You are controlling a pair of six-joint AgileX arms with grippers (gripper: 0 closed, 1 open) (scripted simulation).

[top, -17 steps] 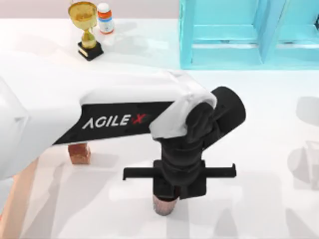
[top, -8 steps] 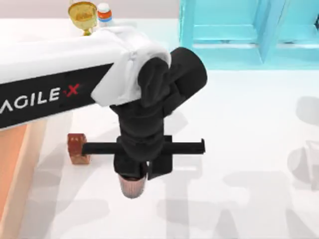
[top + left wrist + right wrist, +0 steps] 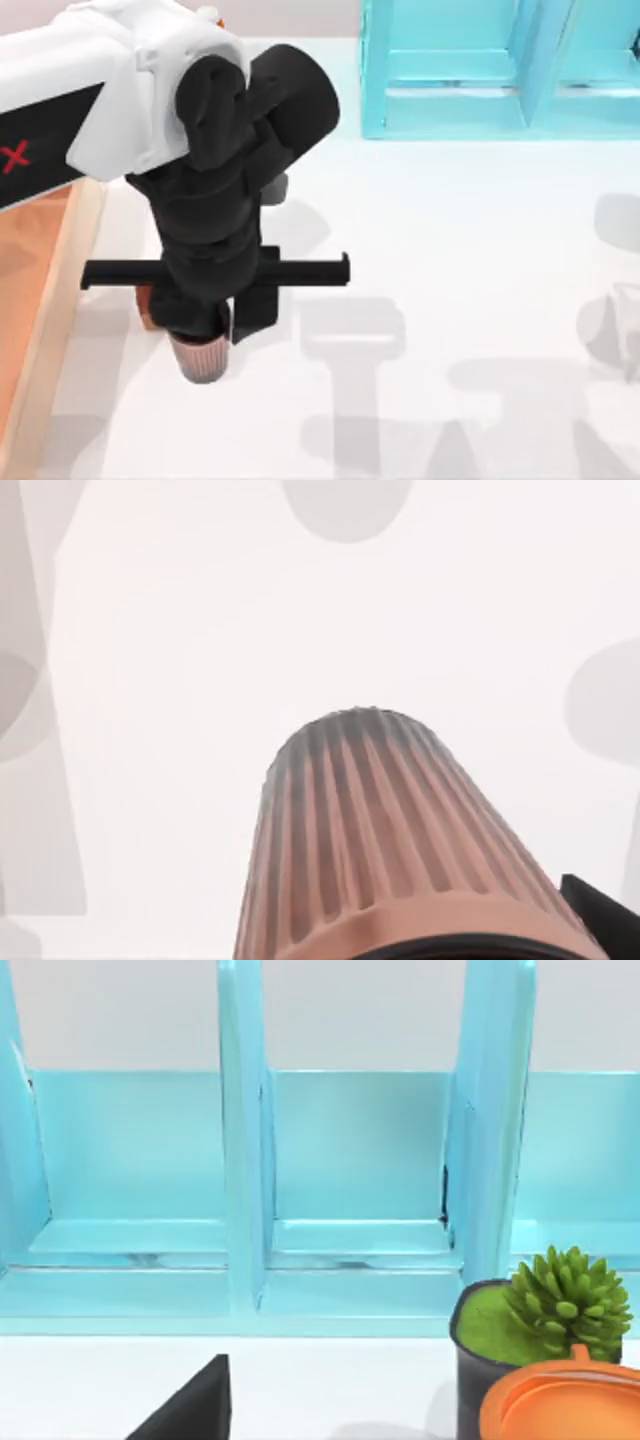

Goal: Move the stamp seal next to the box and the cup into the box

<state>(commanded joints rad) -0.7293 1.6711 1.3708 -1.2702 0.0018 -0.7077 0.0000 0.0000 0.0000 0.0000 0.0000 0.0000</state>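
The left end effector (image 3: pixel 203 335) is clamped on the cup (image 3: pixel 203 358), whose ribbed coppery wall pokes out below the black fingers in the top view and, in the left wrist view, hangs free above bare white table (image 3: pixel 200 630) with only shadows under it, so the cup looks lifted rather than resting. Just beside the end effector, on its box-facing side and partly hidden by the black cross-bar of the wrist, a sliver of the reddish-brown stamp seal (image 3: pixel 146 312) stands on the table; whether it touches the cup cannot be told, but it appears lower than the carried cup. Farther out on that same side lies the box (image 3: pixel 55 300), its light rim running along the table's left edge with the orange floor beyond it. Behind the arm, well apart from the end effector, stands the turquoise shelf unit (image 3: pixel 500 70). The right arm is parked off to the right, its wrist camera facing that shelf, a potted plant (image 3: pixel 545 1310) and an orange lid (image 3: pixel 570 1405); its fingers' state cannot be told. The step in hand seems to be the carry of the cup toward the box. The next move likely calls for travelling on over the rim while keeping the cup high enough to clear both the seal and the rim, then lowering it onto the floor and letting go; the seal would come afterwards.
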